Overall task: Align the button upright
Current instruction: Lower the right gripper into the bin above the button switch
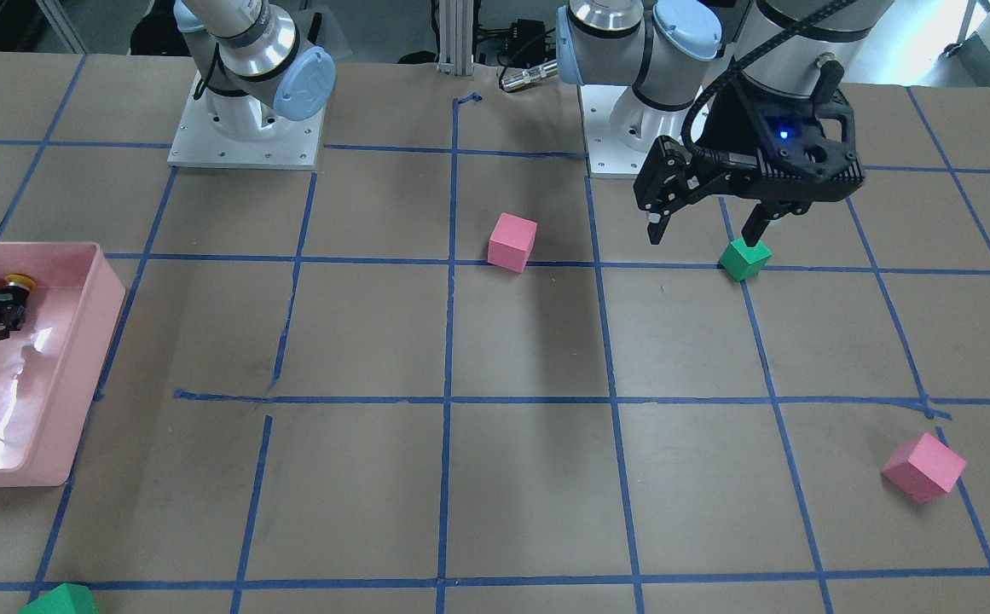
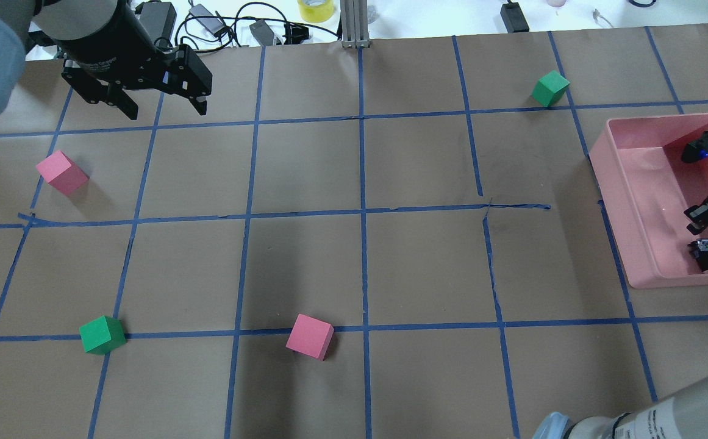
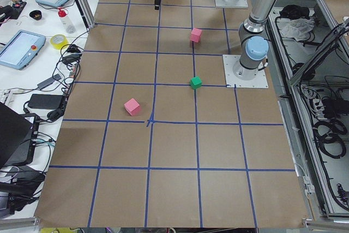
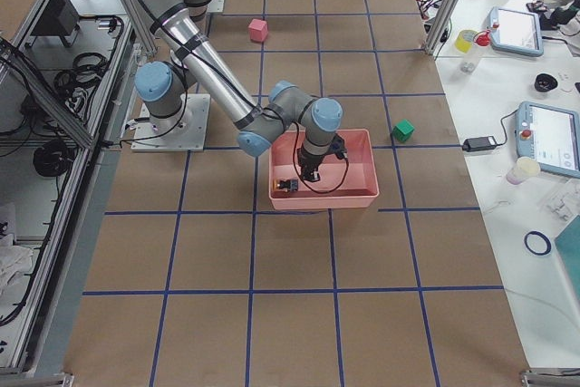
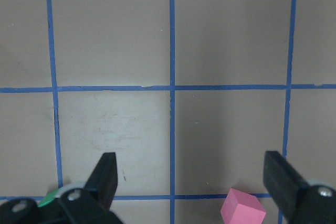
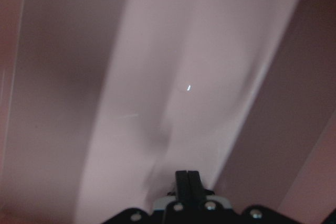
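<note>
The tiny push-button with a round yellow cap, black tube body and grey block base [image 2: 707,255] is inside the smooth, shiny pink plastic bin [image 2: 616,201]. It is close to the wall nearest the robot and looks tipped on its side. The right pincer [image 6: 187,177] is just beside it, pressed fully closed with nothing in it. The left pincer [image 5: 191,182] is spread wide and empty, far off over the brown paper worktop [image 2: 414,262]. The round body could roll on the slick floor. A finger could also bump the wall, since the button is so small.
</note>
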Robot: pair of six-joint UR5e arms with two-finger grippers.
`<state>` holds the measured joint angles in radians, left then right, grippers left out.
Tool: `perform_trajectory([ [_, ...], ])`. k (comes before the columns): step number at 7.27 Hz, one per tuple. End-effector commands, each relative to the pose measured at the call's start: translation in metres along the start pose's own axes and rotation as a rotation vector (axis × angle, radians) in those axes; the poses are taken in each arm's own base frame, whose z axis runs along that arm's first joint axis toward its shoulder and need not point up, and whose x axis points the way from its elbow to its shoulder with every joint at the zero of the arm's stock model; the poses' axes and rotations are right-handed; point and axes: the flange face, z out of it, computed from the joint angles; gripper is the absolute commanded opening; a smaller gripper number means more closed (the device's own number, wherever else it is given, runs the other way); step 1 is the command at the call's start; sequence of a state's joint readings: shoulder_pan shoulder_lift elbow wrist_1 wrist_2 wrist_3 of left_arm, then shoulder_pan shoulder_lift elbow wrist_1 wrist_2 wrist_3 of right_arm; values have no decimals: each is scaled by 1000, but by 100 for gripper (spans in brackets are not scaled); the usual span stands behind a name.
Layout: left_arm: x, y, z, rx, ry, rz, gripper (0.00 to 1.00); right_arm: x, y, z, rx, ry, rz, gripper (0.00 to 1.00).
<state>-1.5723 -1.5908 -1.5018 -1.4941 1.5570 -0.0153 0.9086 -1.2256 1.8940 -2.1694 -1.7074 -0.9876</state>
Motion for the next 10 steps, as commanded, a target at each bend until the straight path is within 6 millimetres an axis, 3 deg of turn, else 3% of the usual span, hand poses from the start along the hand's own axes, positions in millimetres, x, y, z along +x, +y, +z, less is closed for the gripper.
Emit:
perform_trajectory([
  [1, 0, 0, -1, 2, 0, 0, 100, -4, -9, -59, 0, -7, 85, 0],
  [3, 0, 0, 0, 2, 3, -2, 100, -8, -35, -126, 23, 28, 51, 0],
  [4, 0, 0, 0, 1, 5, -2, 100, -7, -40, -144, 32, 40, 45, 0],
  [5, 0, 0, 2, -3, 5, 0, 100, -6, -41, -134, 24, 33, 45, 5],
  [6, 0, 1, 3, -5, 3, 0, 100, -11, -40, -118, 9, 18, 30, 99],
  [9, 0, 1, 2, -3, 3, 0, 100, -29, -29, -67, -37, -17, 27, 100],
  [10, 0, 1, 3, -5, 1, 0, 100, -30, -28, -59, -31, -8, 31, 100],
])
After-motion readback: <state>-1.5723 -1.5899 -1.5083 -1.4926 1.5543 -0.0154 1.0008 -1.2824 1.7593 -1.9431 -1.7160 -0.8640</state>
